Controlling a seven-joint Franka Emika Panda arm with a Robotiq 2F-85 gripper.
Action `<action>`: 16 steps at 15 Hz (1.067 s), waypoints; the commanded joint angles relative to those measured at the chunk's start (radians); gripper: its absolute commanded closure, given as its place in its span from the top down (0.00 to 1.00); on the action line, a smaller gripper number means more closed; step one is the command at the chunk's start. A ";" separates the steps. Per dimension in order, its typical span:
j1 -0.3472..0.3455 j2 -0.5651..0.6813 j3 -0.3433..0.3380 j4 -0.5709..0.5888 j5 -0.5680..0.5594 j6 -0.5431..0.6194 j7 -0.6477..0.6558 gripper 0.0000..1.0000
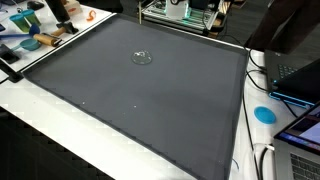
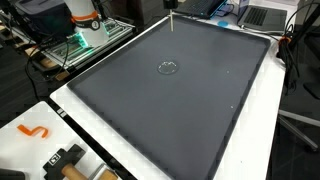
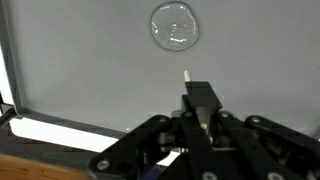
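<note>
Dark grey mat (image 1: 140, 110) on a white table (image 1: 50, 130). Above it the gripper (image 3: 201, 100), closed tight, pinches a thin stick (image 3: 187, 77) just short of a small clear dish (image 3: 175, 25); slow, steady handling seems wise.

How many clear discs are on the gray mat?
1. The clear disc lies near the middle of the gray mat, ahead of the gripper, shut on a thin stick.

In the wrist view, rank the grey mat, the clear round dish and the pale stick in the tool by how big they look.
1. grey mat
2. clear round dish
3. pale stick, though only its tip shows beyond the tool
</note>
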 commanded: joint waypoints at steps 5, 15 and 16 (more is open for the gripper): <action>0.019 0.039 -0.002 0.063 -0.040 -0.063 0.043 0.13; 0.016 0.193 -0.028 0.054 -0.011 0.048 0.026 0.03; 0.016 0.211 -0.028 0.053 -0.009 0.063 0.026 0.03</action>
